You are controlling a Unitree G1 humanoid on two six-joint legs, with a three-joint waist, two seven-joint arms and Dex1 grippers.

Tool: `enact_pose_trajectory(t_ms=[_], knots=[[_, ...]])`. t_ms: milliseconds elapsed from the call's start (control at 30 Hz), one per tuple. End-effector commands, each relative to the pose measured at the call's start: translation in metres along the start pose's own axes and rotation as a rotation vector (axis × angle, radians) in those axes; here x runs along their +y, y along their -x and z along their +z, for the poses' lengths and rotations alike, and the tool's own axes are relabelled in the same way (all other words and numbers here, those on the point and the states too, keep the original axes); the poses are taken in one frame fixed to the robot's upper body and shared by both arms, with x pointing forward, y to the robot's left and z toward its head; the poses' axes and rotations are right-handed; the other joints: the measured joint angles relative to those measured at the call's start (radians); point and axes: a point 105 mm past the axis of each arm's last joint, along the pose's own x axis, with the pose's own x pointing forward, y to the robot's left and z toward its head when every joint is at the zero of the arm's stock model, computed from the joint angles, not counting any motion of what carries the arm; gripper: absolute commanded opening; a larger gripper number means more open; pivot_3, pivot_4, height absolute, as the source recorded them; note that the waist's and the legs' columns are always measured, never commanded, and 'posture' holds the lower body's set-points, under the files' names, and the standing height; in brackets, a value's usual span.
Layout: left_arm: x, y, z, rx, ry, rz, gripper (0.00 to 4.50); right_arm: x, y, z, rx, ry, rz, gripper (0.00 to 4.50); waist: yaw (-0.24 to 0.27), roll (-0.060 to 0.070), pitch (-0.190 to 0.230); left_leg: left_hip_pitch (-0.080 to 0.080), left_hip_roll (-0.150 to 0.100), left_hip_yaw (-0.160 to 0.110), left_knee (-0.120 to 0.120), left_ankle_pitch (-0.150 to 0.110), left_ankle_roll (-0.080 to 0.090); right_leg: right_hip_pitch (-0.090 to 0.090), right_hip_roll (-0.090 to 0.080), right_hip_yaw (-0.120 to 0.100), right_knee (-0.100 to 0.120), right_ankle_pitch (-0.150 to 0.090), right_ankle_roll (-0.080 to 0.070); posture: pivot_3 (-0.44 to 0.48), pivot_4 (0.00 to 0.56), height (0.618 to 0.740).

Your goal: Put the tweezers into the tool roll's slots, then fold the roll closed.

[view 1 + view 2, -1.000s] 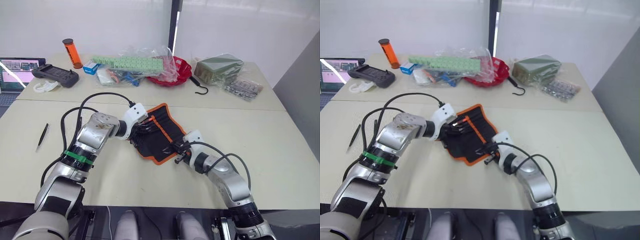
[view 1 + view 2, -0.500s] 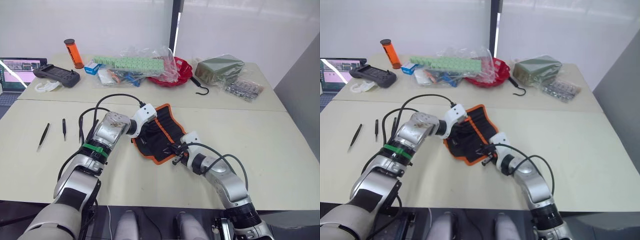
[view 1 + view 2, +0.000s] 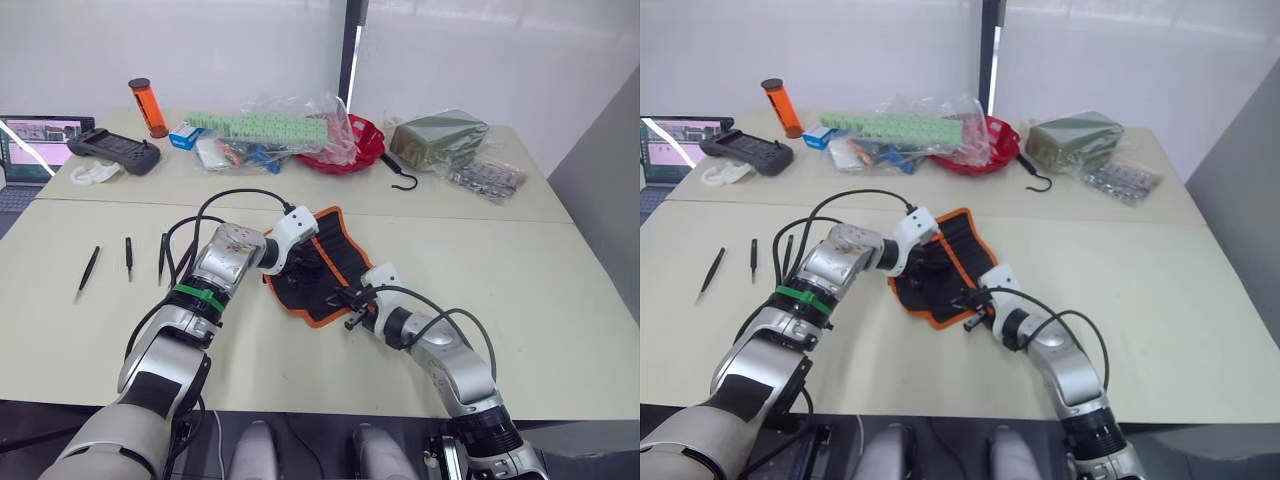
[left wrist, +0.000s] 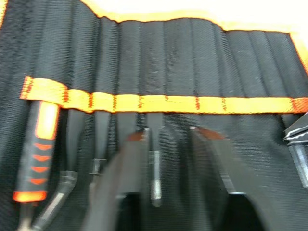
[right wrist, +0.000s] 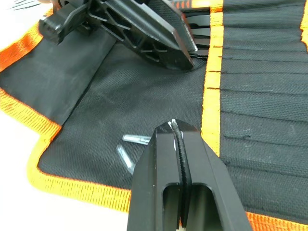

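The tool roll (image 3: pixel 338 248) lies open in the middle of the near table, black with orange edging. My left gripper (image 3: pixel 303 264) hovers over its inner face, open. In the left wrist view the left gripper (image 4: pixel 168 132) straddles the slots (image 4: pixel 192 62), with the metal tip of one of the tweezers (image 4: pixel 154 179) sticking out of a slot between the fingers. An orange-handled tool (image 4: pixel 36 149) fills a neighbouring slot. Three tweezers (image 3: pixel 128 256) lie loose on the table to the left. My right gripper (image 5: pixel 177 129) is shut, low over the roll's near flap (image 5: pixel 91 91).
On the far table are a black hook (image 3: pixel 402 178), a dark green packet (image 3: pixel 437 135), a red bowl (image 3: pixel 360 145), plastic bags, an orange cylinder (image 3: pixel 147 106), a black controller (image 3: pixel 112 150) and a laptop (image 3: pixel 35 135).
My left arm has swung right, bringing its gripper further over the roll and uncovering two more loose tweezers at the left. The right gripper has barely moved.
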Motion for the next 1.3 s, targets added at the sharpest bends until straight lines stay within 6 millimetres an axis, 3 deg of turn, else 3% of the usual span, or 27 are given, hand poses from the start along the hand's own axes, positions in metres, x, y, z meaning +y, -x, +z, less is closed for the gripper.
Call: enact_pose_trajectory(t_ms=[33,267,433,600,700,833,933,1300], knots=[[0.014,0.027,0.018,-0.073,0.009,0.067,2.98,-0.001,0.001,-0.020,0.070,-0.035,-0.005,0.00,-0.004,0.000,0.000,0.000,0.000,0.000,0.000,0.000,0.000,0.000,0.000,0.000,0.000,0.000,0.000,0.000,0.150,0.737],[0.016,0.082,0.024,-0.159,0.080,0.128,2.98,-0.003,0.002,-0.011,0.030,-0.039,-0.001,0.00,-0.006,0.001,0.000,0.000,0.000,-0.001,-0.001,0.000,0.000,-0.001,0.000,0.000,0.001,0.000,-0.001,0.000,0.150,0.737],[0.020,0.115,0.027,-0.240,0.092,0.180,2.98,-0.006,0.005,0.016,-0.074,-0.036,0.038,0.00,0.002,0.001,0.001,-0.001,0.000,-0.001,-0.001,0.000,0.000,-0.001,0.000,0.000,0.001,-0.001,-0.001,0.000,0.150,0.737],[0.035,0.158,0.008,-0.304,0.124,0.315,2.98,-0.018,0.016,0.057,-0.191,0.011,0.107,0.00,-0.008,0.005,0.003,-0.001,0.000,-0.001,-0.001,0.000,0.000,-0.002,0.000,0.000,0.001,-0.001,-0.001,0.000,0.150,0.737],[0.038,0.181,-0.012,-0.308,0.150,0.409,2.98,-0.028,0.019,0.066,-0.186,0.044,0.117,0.00,-0.008,0.005,0.003,-0.001,0.001,-0.001,-0.002,0.000,0.000,-0.003,0.001,0.000,0.001,-0.001,-0.001,0.000,0.150,0.737],[0.037,0.207,-0.038,-0.301,0.184,0.520,2.98,-0.035,0.014,0.051,-0.122,0.049,0.115,0.00,-0.002,0.005,0.003,-0.001,0.001,-0.001,-0.003,0.000,0.000,-0.003,0.000,0.000,0.000,-0.001,-0.001,0.000,0.150,0.737],[0.033,0.221,-0.046,-0.320,0.198,0.577,2.98,-0.031,0.010,0.037,-0.090,0.034,0.125,0.00,0.004,0.005,0.003,-0.003,0.001,-0.001,-0.003,0.000,0.000,-0.003,0.000,-0.001,0.000,-0.001,-0.001,0.000,0.150,0.737],[0.031,0.293,-0.111,-0.298,0.356,0.935,2.98,-0.022,0.010,-0.014,0.046,0.011,0.066,0.00,0.000,0.004,0.002,-0.001,0.001,-0.001,-0.003,0.000,-0.001,-0.002,0.000,-0.001,-0.001,-0.002,-0.002,0.000,0.150,0.737]])
